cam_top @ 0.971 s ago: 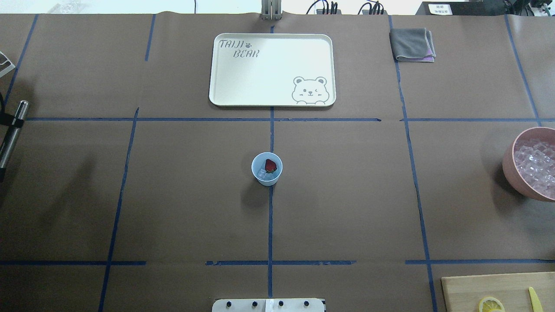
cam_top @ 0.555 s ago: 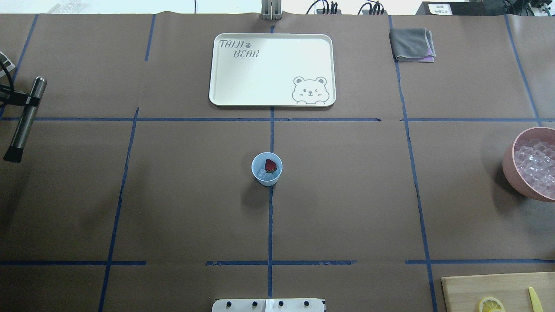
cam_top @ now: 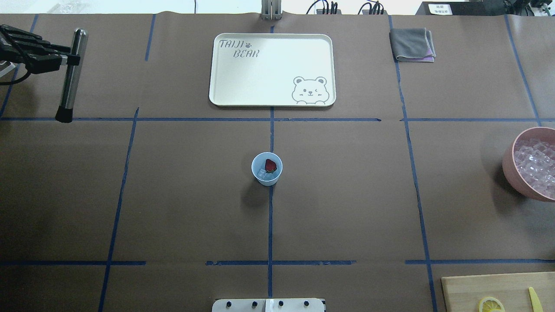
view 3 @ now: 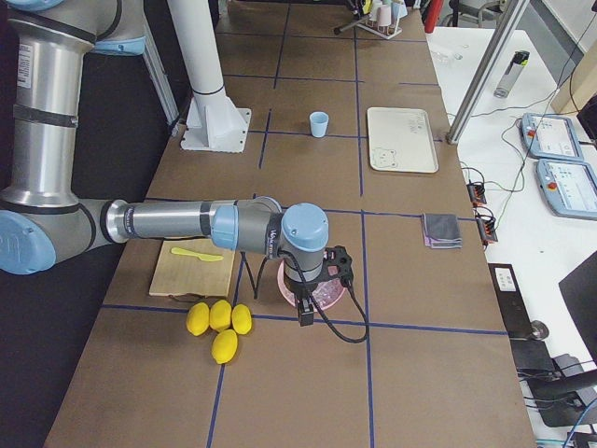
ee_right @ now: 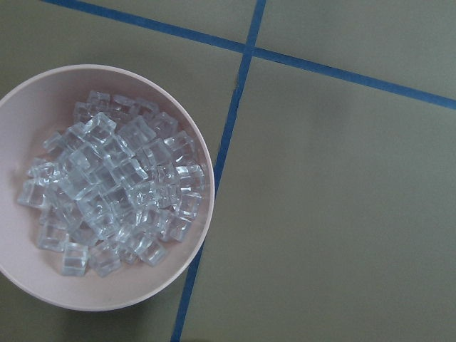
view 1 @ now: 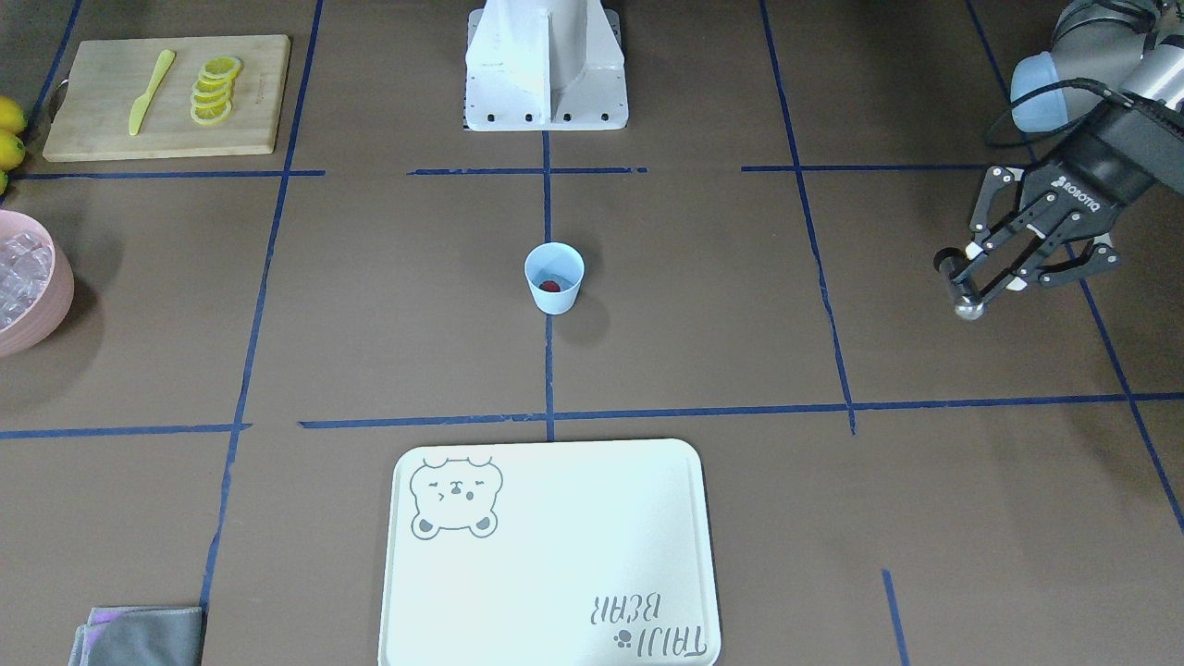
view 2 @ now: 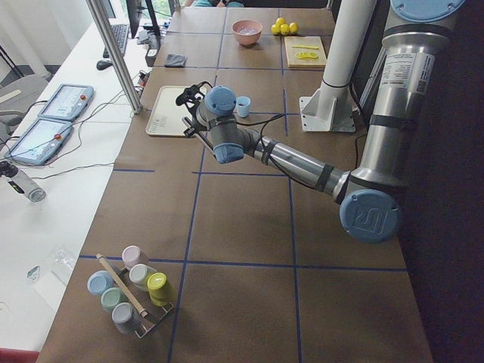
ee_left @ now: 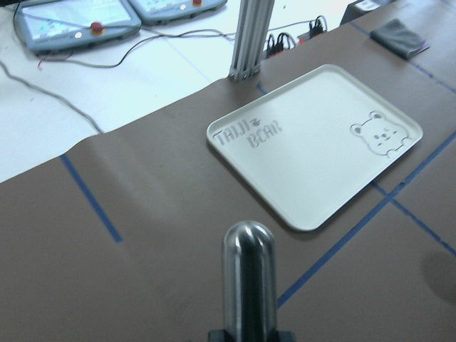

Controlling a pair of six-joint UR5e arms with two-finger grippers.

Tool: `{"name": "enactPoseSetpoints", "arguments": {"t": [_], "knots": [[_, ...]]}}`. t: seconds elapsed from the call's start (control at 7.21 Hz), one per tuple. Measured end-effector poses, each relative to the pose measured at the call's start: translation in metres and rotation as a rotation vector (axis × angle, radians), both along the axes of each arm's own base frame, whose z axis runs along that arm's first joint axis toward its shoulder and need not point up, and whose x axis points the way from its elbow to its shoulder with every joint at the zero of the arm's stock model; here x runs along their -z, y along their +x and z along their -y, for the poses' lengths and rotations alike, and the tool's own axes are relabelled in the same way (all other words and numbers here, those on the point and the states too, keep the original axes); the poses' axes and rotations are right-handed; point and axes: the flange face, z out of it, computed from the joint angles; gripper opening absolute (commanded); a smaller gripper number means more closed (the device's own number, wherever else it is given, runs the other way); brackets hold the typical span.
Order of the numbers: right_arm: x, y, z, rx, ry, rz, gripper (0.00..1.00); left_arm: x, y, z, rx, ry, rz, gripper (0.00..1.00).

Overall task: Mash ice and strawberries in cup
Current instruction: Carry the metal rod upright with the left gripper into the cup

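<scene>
Far left of the overhead view: left gripper (cam_top: 68, 58), fingers drawn in close and pinched across a steel muddler (cam_top: 69, 82) near its rounded upper end. One rod only, slanted, black foot toward the robot, clear of the brown paper. Nothing else touching those fingers.

Further right, at the far side: one cream tray (cam_top: 269, 69) with a bear print, lying flat.

Centre of the table, on the middle blue tape line: one pale-blue cup (cam_top: 267, 182), upright, well apart from the muddler. Inside it, one red strawberry (cam_top: 270, 165) and, just beside it, ice (cam_top: 262, 174). At least one clear cube, exact count not readable.

Right of the tray: one folded grey cloth (cam_top: 412, 43) with a purple edge showing beneath.

At the right edge: one pink bowl (cam_top: 509, 164) heaped with loose cubes (cam_top: 535, 160), too many to count. Above that bowl, in the right-side view only, right gripper (view 3: 304, 315), pointed down. Fully open, and no fingers in its own wrist view.

Near right corner: one wooden board (cam_top: 477, 286) carrying one yellow knife (view 1: 150, 90) and a row of overlapped lemon slices (view 1: 215, 90), about five. Beside the board, four whole lemons (view 3: 221, 322).
</scene>
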Motion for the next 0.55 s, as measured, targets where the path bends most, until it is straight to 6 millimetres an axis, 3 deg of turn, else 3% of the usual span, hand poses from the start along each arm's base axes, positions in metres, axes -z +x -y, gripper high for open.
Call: {"name": "enactPoseSetpoints", "arguments": {"t": [0.28,0.55], "knots": [[-0.001,0.000,0.000,-0.001,-0.003,0.000,0.99,0.053,0.040,0.000,-0.031,0.126,-0.119,0.00],[-0.003,0.000,0.000,-0.001,-0.006,0.000,0.99,0.091,0.107,-0.029,-0.004,0.259,-0.300,0.00]]}}
